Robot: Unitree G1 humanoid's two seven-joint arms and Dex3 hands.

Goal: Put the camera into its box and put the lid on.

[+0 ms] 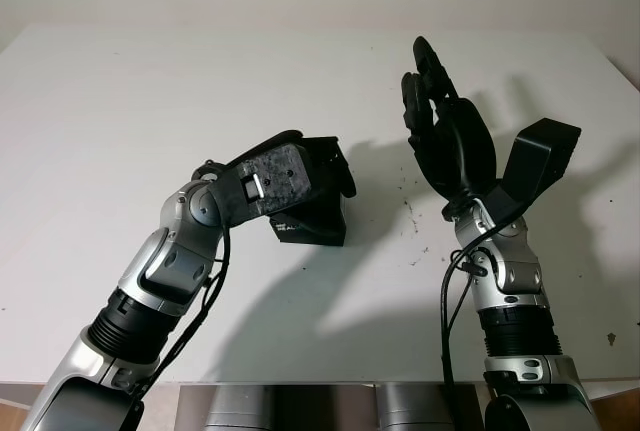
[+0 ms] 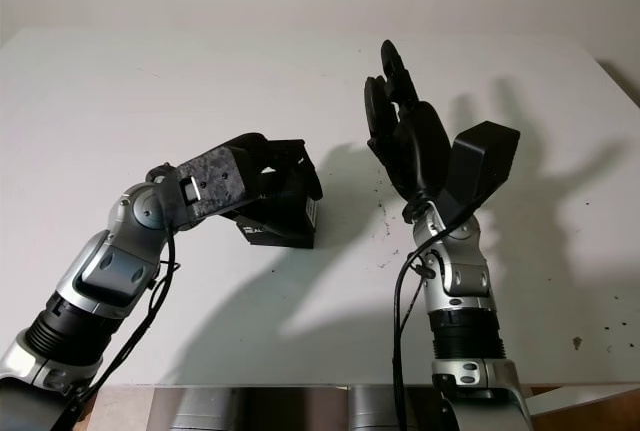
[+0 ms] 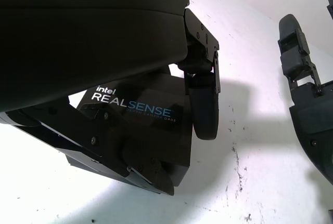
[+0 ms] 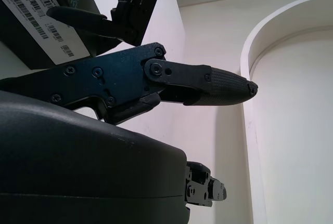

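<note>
Left hand [image 1: 300, 176] is clamped around the black box [image 1: 312, 219] on the table [image 1: 120, 101], fingers over its top and side. Right hand [image 1: 445, 121] is raised beside it, holding nothing. Box looks light, rigid cardboard with a slick finish; grip the flat sides. Print reads "intel REALSENSE"; barcode sticker on one face.

Box [image 1: 312, 219]: on table [image 1: 120, 101], left of centre (left hand [image 1: 300, 176] clasped over it). Right hand [image 1: 450, 141]: raised, open, to the box's right.
</note>
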